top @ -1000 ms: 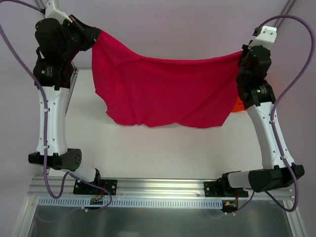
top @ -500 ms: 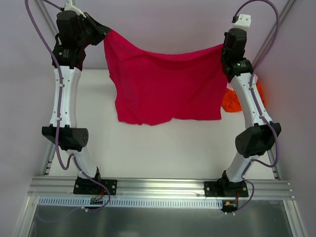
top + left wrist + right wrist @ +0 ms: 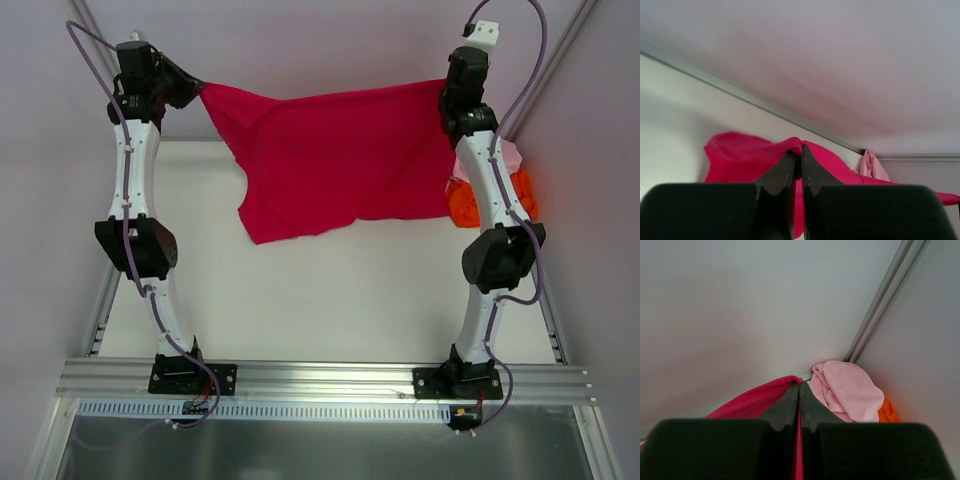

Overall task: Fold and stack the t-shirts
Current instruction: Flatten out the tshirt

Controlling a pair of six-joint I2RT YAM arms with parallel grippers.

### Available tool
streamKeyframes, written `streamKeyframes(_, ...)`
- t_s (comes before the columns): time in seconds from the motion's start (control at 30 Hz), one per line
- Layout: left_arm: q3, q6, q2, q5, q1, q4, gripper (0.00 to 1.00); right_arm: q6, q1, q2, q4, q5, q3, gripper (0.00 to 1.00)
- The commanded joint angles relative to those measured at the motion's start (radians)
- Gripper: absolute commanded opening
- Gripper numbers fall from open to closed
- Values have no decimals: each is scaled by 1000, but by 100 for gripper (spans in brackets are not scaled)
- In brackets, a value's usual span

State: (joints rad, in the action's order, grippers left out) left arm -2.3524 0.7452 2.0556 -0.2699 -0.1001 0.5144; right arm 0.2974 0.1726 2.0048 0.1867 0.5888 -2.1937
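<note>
**ITEM: CRIMSON T-SHIRT, HELD UP FOR SPREADING**

**Top view.** Crimson-magenta cloth t-shirt (image 3: 340, 165) hangs like a curtain over the far half of the white desk (image 3: 330, 300). Its upper edge is strung between the left claw (image 3: 196, 88) and the right claw (image 3: 447, 86), and its lower hem is uneven, dipping at the left. Pale pink cloth t-shirt (image 3: 511, 153) and bright orange cloth t-shirt (image 3: 466, 205) lie bunched at the far right, beside the right arm.

**Left wrist view.** Left claw (image 3: 799, 150) is clamped on one crimson corner, fingers together over a pinch of fabric.

**Right wrist view.** Right claw (image 3: 799, 386) is clamped likewise on the opposite corner. The pink bundle (image 3: 847, 387) lies just beyond, with orange (image 3: 888, 412) peeping out under it.

**Handling note.** Judged step: laying the shirt flat for folding. Keep the top edge taut and level, lower both claws together, let the hem land first, then draw the cloth out smooth, clear of the heap.
</note>
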Motion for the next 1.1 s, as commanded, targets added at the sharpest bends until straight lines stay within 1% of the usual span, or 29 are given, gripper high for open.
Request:
streamKeyframes(0.0, -34, 34, -17, -46, -59, -51, 0, -18, -15, 21, -55, 37, -106, 1)
streamKeyframes(0.07, -63, 52, -8, -67, -79, -51, 0, -27, -13, 32, -55, 29, -138, 1)
streamKeyframes(0.17, -64, 51, -11, -71, -84, -59, 0, -30, -13, 32, -56, 22, -149, 1)
streamKeyframes(0.3, -74, 109, -8, -121, -92, -103, 0, -41, -13, 23, -47, 14, -164, 1)
streamKeyframes(0.4, -47, 134, -56, -186, -73, -122, 0, -58, -2, -32, -7, -9, -137, 1)
streamKeyframes(0.43, -27, 129, -78, -213, -60, -122, 0, -43, 7, -78, 9, -17, -118, 1)
streamKeyframes(0.47, 14, 96, -106, -212, -41, -107, 0, -38, 14, -105, 20, -12, -97, 1)
streamKeyframes(0.5, 50, 74, -174, -210, -20, -93, 0, -37, 19, -138, 28, -21, -69, 1)
streamKeyframes(0.53, 83, 41, -210, -184, 28, -80, 0, -26, 33, -208, 33, -21, 7, 1)
streamKeyframes(0.57, 128, -18, -283, -167, 51, -51, 0, -23, 47, -248, 24, -8, 106, 1)
streamKeyframes(0.6, 155, -38, -322, -160, 69, -51, 0, -21, 47, -289, 23, -17, 107, 1)
streamKeyframes(0.63, 180, -53, -357, -155, 95, -44, 0, -17, 59, -332, 2, -17, 217, 1)
streamKeyframes(0.67, 239, -69, -395, -160, 96, -51, 0, -9, 65, -415, -6, -14, 274, 1)
streamKeyframes(0.7, 264, -70, -460, -167, 124, -57, 0, -1, 70, -455, -10, -17, 323, 1)
streamKeyframes(0.73, 277, -72, -483, -172, 132, -25, 0, -3, 80, -493, 5, -14, 410, 1)
streamKeyframes(0.77, 298, -76, -503, -199, 149, -4, 0, -45, 82, -565, 32, -26, 445, 1)
streamKeyframes(0.8, 323, -81, -552, -207, 160, 9, 0, -67, 85, -598, 86, -53, 475, 1)
streamKeyframes(0.83, 387, -90, -578, -203, 172, 39, 0, -93, 87, -627, 120, -72, 521, 1)
streamKeyframes(0.87, 439, -83, -610, -190, 186, 33, 0, -113, 90, -655, 158, -96, 543, 1)
streamKeyframes(0.9, 505, -66, -679, -199, 188, 9, 0, -151, 96, -702, 231, -125, 563, 1)
streamKeyframes(0.93, 607, -50, -705, -204, 188, -3, 0, -179, 96, -727, 272, -150, 580, 1)
streamKeyframes(0.97, 646, -31, -728, -207, 188, -4, 0, -201, 96, -748, 311, -187, 618, 1)
streamKeyframes(1.0, 685, -24, -756, -215, 188, 2, 0, -225, 100, -797, 389, -255, 641, 1)
streamKeyframes(1.03, 735, -32, -765, -212, 191, 19, 0, -245, 102, -820, 428, -283, 661, 1)
streamKeyframes(1.07, 758, -33, -784, -203, 195, 56, 0, -259, 100, -846, 457, -341, 717, 1)
